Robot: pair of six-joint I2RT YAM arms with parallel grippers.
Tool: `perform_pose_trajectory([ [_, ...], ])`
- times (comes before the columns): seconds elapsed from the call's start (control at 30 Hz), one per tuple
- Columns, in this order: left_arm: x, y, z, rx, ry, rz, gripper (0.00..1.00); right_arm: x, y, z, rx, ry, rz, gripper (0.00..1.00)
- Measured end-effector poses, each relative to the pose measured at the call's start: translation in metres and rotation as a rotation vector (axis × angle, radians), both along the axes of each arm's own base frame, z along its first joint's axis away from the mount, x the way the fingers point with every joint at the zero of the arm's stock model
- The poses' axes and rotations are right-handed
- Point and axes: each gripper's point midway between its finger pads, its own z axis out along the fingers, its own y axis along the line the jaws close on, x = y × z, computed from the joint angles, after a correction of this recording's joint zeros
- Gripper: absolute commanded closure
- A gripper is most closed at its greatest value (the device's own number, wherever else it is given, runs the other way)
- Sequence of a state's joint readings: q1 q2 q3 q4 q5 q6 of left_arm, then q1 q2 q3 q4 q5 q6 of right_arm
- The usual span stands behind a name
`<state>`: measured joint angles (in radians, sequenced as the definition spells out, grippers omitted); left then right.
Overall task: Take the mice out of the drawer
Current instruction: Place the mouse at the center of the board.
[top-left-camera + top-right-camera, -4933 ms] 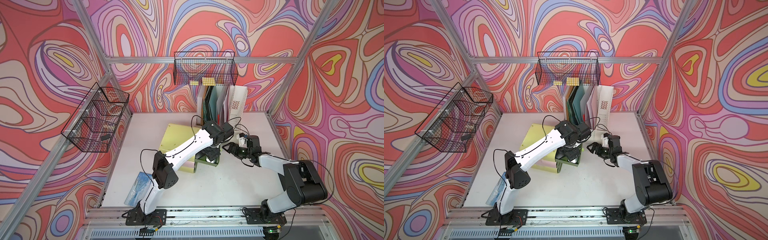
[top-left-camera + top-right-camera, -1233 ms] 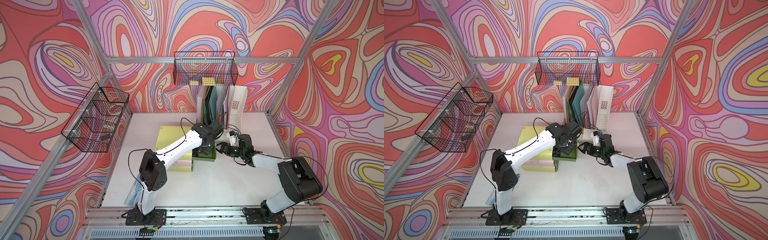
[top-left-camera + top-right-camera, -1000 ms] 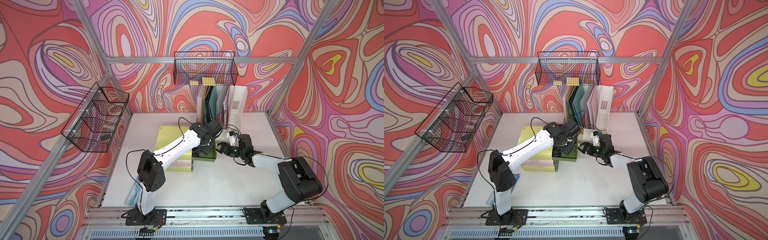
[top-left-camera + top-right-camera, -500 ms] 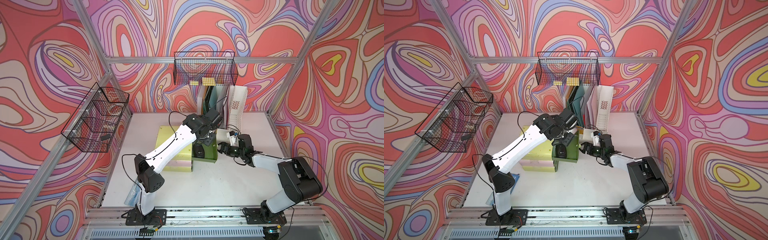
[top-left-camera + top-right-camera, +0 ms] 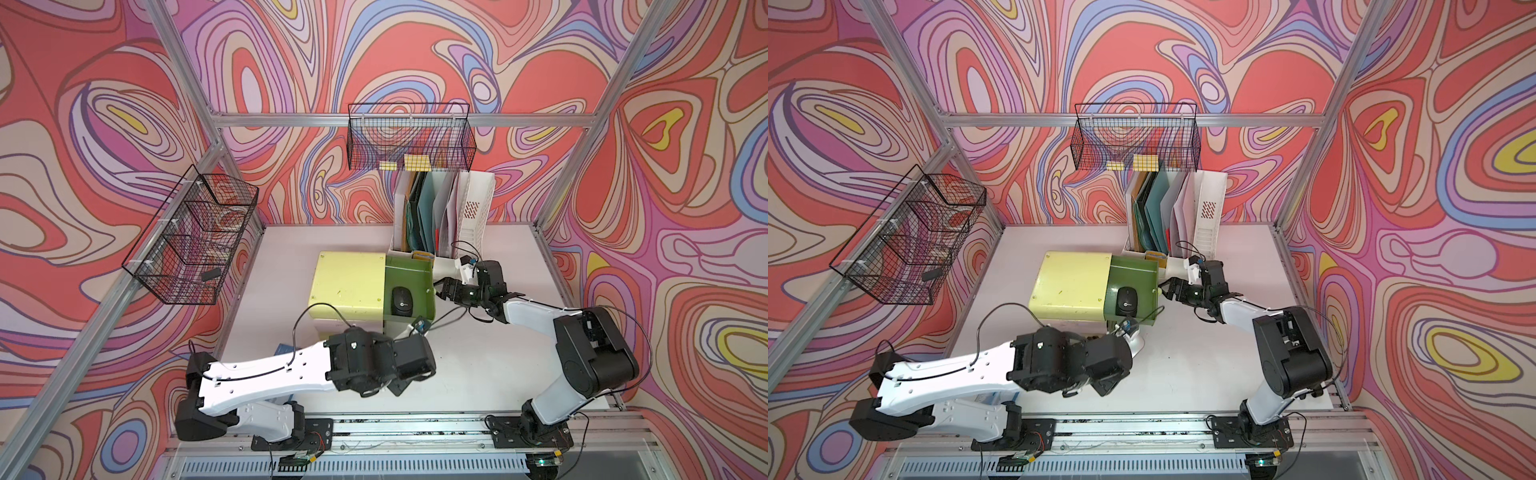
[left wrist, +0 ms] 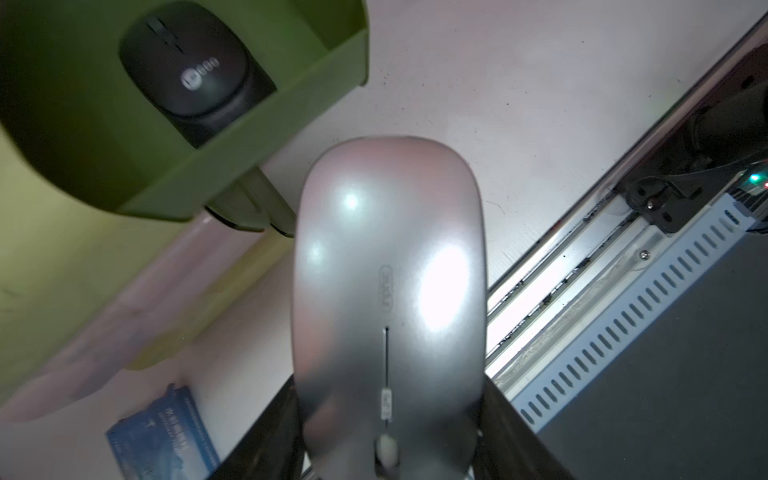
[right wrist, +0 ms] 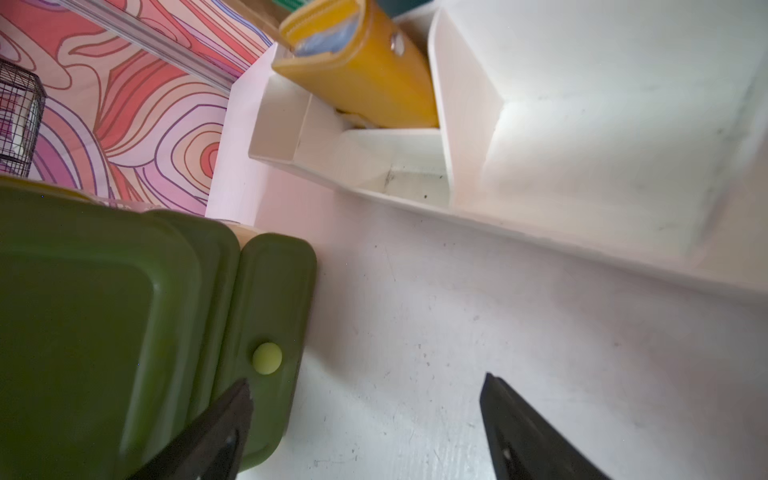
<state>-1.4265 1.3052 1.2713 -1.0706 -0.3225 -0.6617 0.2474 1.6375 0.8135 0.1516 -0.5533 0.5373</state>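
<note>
Silver mouse [image 6: 388, 299] is out of the green drawer [image 5: 409, 272], so that part looks done. The left gripper [image 6: 388, 415] squeezes it by its sides and holds it over the table [image 5: 478, 365], near the drawer's corner. It is not put down yet. One black mouse [image 5: 402, 301] lies inside the drawer, so that one is left to get. No other mice show. The right gripper [image 7: 365, 382] is spread wide and holds nothing, right by the drawer's front.

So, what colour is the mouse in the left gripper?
Silver mouse; the left wrist view shows it best.
</note>
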Motion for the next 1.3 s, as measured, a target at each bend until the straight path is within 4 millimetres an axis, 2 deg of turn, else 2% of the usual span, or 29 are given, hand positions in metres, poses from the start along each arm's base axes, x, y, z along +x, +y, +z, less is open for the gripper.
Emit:
perform_pose_trajectory([
  [0.13,-0.025,-0.003,-0.066,0.039,0.054,0.066,0.61,0.000,-0.007,-0.004,-0.019,0.011,-0.012,0.11],
  [0.27,-0.026,0.006,-0.124,0.078,0.079,0.210,0.60,-0.003,-0.008,-0.004,-0.031,0.020,-0.009,0.10],
  [0.33,-0.023,0.012,-0.137,0.067,0.072,0.281,0.58,-0.004,-0.009,0.001,-0.033,0.011,-0.008,0.10],
  [0.5,-0.016,0.016,-0.148,-0.028,0.071,0.445,0.52,-0.006,-0.010,0.015,-0.034,-0.024,-0.005,0.10],
  [0.6,-0.015,0.029,-0.163,-0.046,0.087,0.516,0.39,-0.006,-0.010,0.016,-0.037,-0.031,-0.004,0.10],
  [0.63,-0.015,0.035,-0.167,-0.043,0.089,0.539,0.31,-0.006,-0.010,0.016,-0.038,-0.028,-0.004,0.10],
  [0.7,-0.014,0.042,-0.170,-0.049,0.092,0.576,0.21,-0.006,-0.010,0.016,-0.037,-0.028,-0.003,0.10],
  [0.87,-0.011,0.039,-0.163,-0.082,0.089,0.599,0.13,-0.006,-0.010,0.016,-0.037,-0.028,-0.003,0.10],
  [0.97,-0.009,0.029,-0.144,-0.082,0.074,0.579,0.13,-0.006,-0.010,0.016,-0.037,-0.028,-0.003,0.10],
  [1.03,-0.007,0.016,-0.119,-0.076,0.064,0.536,0.13,-0.007,-0.010,0.015,-0.037,-0.027,-0.002,0.10],
  [1.2,-0.016,-0.033,-0.033,-0.074,0.094,0.301,0.16,-0.007,-0.010,0.014,-0.038,-0.025,-0.002,0.10],
  [1.3,-0.021,-0.042,0.006,-0.022,0.064,0.154,0.09,-0.007,-0.010,0.014,-0.037,-0.025,-0.001,0.10],
])
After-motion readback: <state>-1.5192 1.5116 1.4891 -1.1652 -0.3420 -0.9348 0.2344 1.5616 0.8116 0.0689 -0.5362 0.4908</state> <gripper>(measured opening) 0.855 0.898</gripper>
